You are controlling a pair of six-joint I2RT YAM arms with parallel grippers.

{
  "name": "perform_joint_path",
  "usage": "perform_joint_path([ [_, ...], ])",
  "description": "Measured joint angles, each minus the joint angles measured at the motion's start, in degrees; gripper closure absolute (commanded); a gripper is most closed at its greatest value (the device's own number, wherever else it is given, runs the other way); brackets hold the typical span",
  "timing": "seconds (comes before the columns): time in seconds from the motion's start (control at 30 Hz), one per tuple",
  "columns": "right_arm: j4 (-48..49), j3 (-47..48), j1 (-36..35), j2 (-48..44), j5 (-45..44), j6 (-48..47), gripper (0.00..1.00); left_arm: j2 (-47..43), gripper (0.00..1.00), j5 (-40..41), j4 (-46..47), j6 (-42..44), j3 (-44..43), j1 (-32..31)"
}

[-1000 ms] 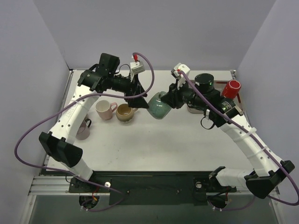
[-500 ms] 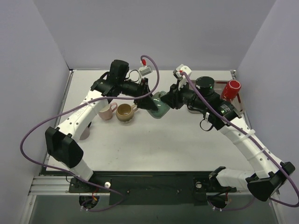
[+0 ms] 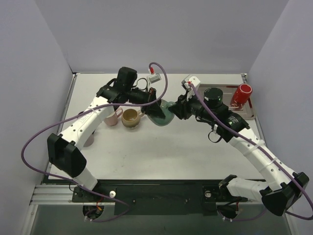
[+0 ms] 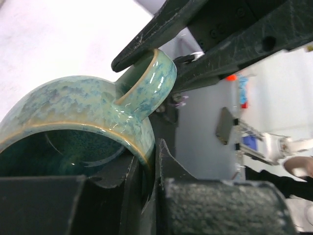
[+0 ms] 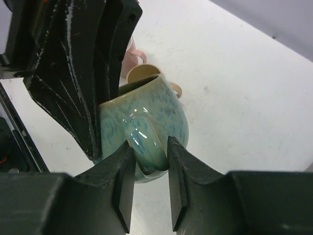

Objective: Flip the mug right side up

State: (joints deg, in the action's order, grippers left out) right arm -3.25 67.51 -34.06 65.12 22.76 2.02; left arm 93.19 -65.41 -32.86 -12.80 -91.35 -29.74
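The green glazed mug [image 3: 164, 114] hangs above the middle of the table, held between both arms and tipped on its side. My left gripper [image 4: 146, 169] is shut on its rim, one finger inside the dark bowl and one outside, just below the handle [image 4: 146, 81]. My right gripper [image 5: 150, 169] comes from the opposite side, and its two fingers press the sides of the handle [image 5: 144, 144]. In the top view the left gripper [image 3: 155, 104] and the right gripper [image 3: 174, 109] meet at the mug.
A pink mug [image 3: 111, 116] and a tan mug [image 3: 130, 118] stand just left of the held mug. Another mug [image 3: 88, 139] sits half hidden under the left arm. At the back right stands a red cup [image 3: 241, 93] on a tray [image 3: 250, 115].
My left gripper swung right to the mug and closed on its rim. The mug shifted slightly left and down. My right gripper's fingers eased a little round the handle.
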Motion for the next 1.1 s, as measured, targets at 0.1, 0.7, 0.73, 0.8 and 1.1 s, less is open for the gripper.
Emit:
perform_joint_path([
  [0.1,-0.48,-2.47,-0.04,0.13,-1.29,1.18,0.41,-0.57,1.00,8.59,-5.97,6.56,0.00,-1.62],
  [0.7,-9.11,-2.82,12.02,1.62,-25.18,5.60,0.29,-13.07,1.00,48.33,-30.12,32.44,19.45,14.05],
  [0.73,-9.57,-1.57,14.36,2.64,-26.16,5.79,0.29,-13.16,1.00,49.11,-29.92,33.27,20.83,16.63],
  [0.8,-10.95,2.51,19.61,5.95,-28.00,6.12,0.29,-13.00,1.00,50.38,-28.81,34.77,24.00,20.46],
  [1.1,-14.05,29.29,37.22,32.83,-33.46,5.33,0.29,-7.52,1.00,48.43,-20.52,35.98,28.39,22.69],
])
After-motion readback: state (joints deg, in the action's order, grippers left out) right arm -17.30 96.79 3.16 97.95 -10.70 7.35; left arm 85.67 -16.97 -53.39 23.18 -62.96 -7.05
